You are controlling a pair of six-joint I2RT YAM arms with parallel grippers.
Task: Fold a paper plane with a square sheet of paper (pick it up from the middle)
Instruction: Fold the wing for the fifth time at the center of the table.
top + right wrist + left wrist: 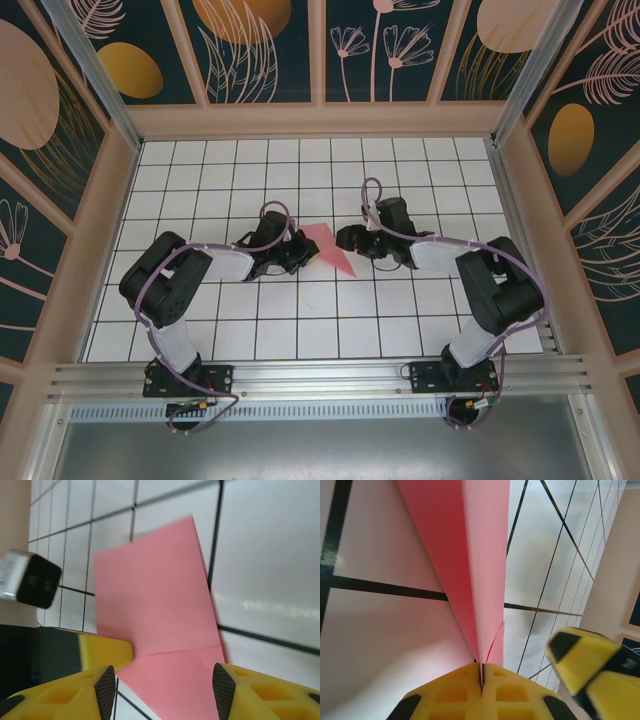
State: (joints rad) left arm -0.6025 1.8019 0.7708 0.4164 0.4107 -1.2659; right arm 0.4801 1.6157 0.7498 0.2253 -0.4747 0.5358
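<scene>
The paper plane is a pink-red folded wedge with a centre crease, lying mid-table and pointing toward the near right. My left gripper is shut on its left end. In the left wrist view the yellow jaws pinch the folded edge, and the paper plane runs straight away from them. My right gripper stands open just right of the paper. In the right wrist view the paper plane lies ahead of and between the spread fingertips, untouched by them.
White tiled floor with black grid lines, walled in by wooden frames and patterned panels. The two grippers are close, nearly facing each other. The right gripper's yellow finger shows in the left wrist view, and the left finger in the right.
</scene>
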